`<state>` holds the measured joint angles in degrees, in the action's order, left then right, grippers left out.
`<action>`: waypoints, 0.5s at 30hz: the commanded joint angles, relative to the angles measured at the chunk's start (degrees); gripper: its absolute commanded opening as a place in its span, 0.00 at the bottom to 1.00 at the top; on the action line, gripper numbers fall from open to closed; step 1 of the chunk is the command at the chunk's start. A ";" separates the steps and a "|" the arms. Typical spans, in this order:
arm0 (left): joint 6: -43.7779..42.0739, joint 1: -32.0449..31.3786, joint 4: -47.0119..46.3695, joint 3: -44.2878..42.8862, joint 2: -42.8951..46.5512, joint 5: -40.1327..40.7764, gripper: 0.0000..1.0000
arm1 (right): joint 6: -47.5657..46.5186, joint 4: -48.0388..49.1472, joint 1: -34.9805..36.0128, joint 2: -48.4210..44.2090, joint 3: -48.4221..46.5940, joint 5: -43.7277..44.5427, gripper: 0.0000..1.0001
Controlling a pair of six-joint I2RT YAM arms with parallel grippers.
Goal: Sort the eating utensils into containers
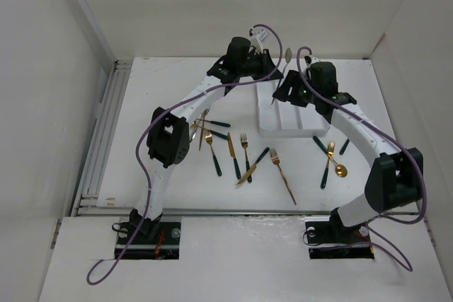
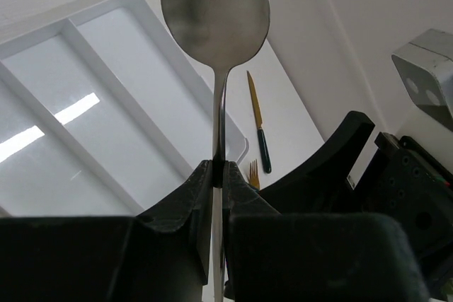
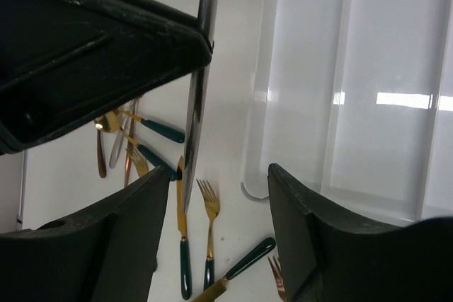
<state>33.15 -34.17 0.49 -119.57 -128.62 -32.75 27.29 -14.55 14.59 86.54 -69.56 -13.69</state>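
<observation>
My left gripper [image 1: 273, 76] is shut on the handle of a silver spoon [image 2: 214, 12] and holds it upright, bowl up, by the left edge of the white three-compartment tray [image 1: 297, 126]. The spoon also shows in the top view [image 1: 287, 54] and its handle hangs down in the right wrist view [image 3: 199, 97]. My right gripper [image 1: 285, 94] is open and empty over the tray's left end, next to the spoon handle. The parts of the tray [image 3: 368, 83] that show are bare. Gold and green utensils [image 1: 245, 157] lie loose on the table in front of the tray.
A cluster of utensils [image 1: 207, 131] lies under the left arm. A small group with a gold spoon [image 1: 341, 170] lies to the right of the tray's front. A gold knife with a green handle [image 2: 258, 122] lies to the right of the tray. White walls enclose the table.
</observation>
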 commanded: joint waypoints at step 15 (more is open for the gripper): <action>1.30 0.77 -4.27 2.06 5.04 -1.61 0.00 | 3.39 5.14 -0.09 11.10 -10.68 -3.62 0.39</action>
<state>33.56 -33.32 -0.12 -117.23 -128.51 -32.91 28.95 -12.53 14.59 96.77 -77.43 -15.77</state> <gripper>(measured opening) 0.040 0.394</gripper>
